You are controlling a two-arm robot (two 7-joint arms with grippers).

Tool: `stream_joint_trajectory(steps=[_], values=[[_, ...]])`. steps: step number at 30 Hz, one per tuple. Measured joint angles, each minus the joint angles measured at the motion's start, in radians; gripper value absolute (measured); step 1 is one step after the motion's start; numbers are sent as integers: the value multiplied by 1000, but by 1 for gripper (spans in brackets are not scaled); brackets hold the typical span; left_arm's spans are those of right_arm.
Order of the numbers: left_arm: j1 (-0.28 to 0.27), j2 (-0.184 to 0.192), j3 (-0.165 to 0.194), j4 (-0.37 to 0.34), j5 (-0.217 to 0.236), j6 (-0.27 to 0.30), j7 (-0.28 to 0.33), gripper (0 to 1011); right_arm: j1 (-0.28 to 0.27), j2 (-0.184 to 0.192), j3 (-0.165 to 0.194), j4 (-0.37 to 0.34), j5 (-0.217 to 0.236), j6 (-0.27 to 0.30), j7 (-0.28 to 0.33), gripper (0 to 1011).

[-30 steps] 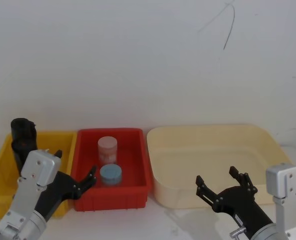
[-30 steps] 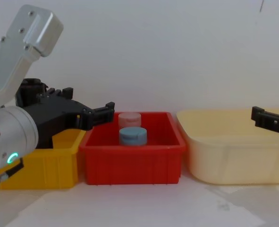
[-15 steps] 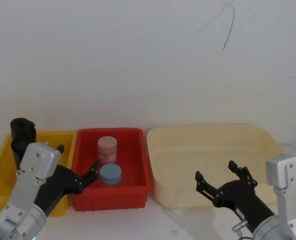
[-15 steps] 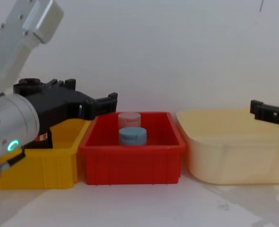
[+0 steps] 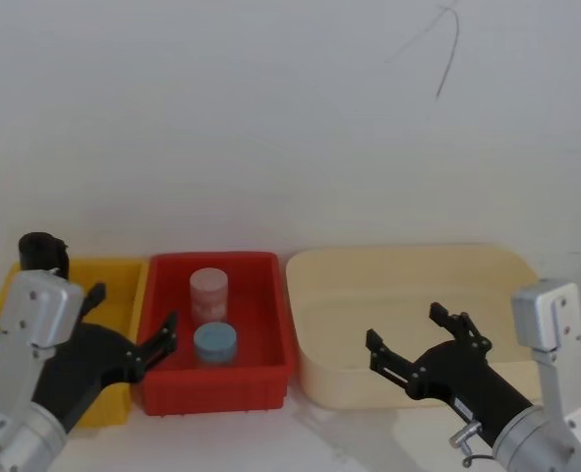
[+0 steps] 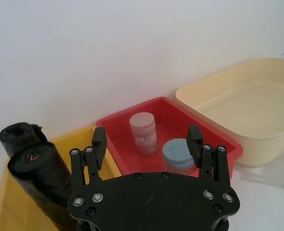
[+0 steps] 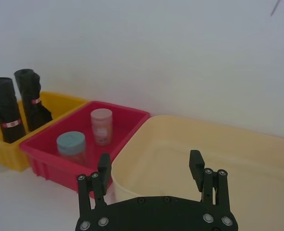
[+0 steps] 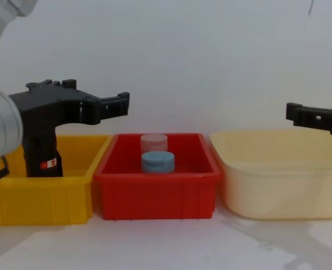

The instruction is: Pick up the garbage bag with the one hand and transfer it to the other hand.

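in the yellow bin (image 8: 42,199) at far left of the tabletop, the garbage bag (image 7: 5,113) stands upright beside a second black roll (image 7: 31,96), untouched. left hand (image 6: 147,140) hovers above that bin's right edge, fingers spread, gripping nothing. right hand (image 5: 405,326) hangs over the cream tub (image 8: 278,191), also released. pink tub (image 5: 209,292) and blue tub (image 5: 215,342) sit in the red bin (image 8: 154,197).

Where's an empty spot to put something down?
The cream tub, right of the red bin, is bare inside; the right gripper hangs above its front. The table in front of the bins is bare too. Crowded: pink tub and blue tub fill the red bin's middle; two black rolls stand in the yellow bin, left gripper above its right edge.
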Motion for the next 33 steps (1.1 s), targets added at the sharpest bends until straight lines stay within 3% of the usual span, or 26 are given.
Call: stream_joint_trajectory(steps=[10, 22, 33], values=[[80, 17, -51, -105, -29, 54, 21, 1001, -1, 4, -12, -21, -2, 31, 22, 1001], [168, 28, -96, -205, -29, 98, 62, 1001, -4, -2, -30, -30, -14, 41, 48, 1001], [236, 49, -163, -239, -40, 100, 71, 1001, 32, -32, -58, -16, -27, 49, 66, 1001]])
